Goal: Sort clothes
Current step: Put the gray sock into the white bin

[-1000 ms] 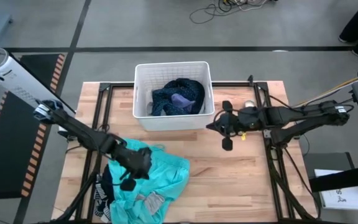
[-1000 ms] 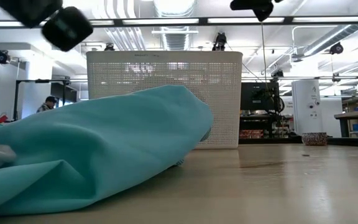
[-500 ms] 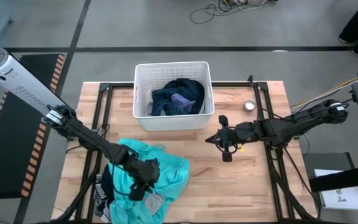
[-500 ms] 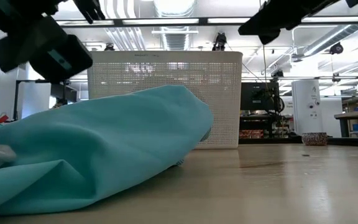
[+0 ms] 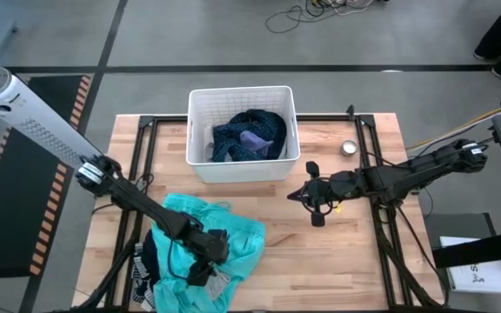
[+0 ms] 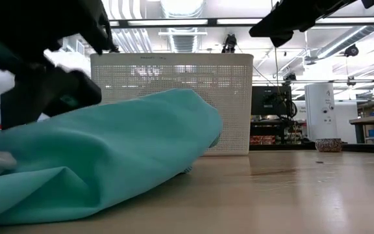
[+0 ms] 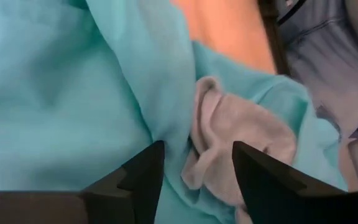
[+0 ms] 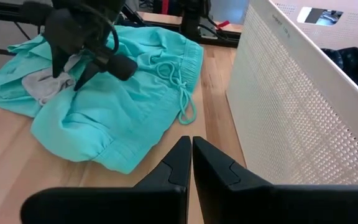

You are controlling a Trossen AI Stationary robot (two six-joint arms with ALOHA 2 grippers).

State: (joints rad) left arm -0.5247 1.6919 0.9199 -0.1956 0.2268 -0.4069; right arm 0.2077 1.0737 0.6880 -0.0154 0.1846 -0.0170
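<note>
A large turquoise garment (image 5: 229,236) lies crumpled on the table's near left, and a small grey garment (image 7: 241,134) rests on its near part. A navy garment with white lettering (image 5: 140,275) lies at its left, at the table's near edge. My left gripper (image 7: 196,160) is open, low over the turquoise cloth, with the grey garment's edge between its fingers. A dark blue dotted garment (image 5: 252,130) lies inside the white bin (image 5: 200,161). My right gripper (image 8: 191,149) is shut and holds nothing, hovering above the bare wood right of the bin. My left gripper comes from above, slanting down, with its open fingers (image 7: 146,168) either side of the grey garment's edge (image 7: 194,140). Whether the fingers touch the cloth I cannot tell.
A small round tin (image 5: 348,148) stands on the table right of the bin. The bin's perforated wall (image 8: 291,112) is close to my right gripper. Bare wood (image 5: 320,261) stretches across the table's near right. A white cylinder (image 5: 24,113) leans past the left edge.
My left gripper has gone down and toward the table's near edge, onto the turquoise garment beside the grey one. My right gripper dropped a little toward the table and the near edge, then stayed still. The clothes have not moved.
</note>
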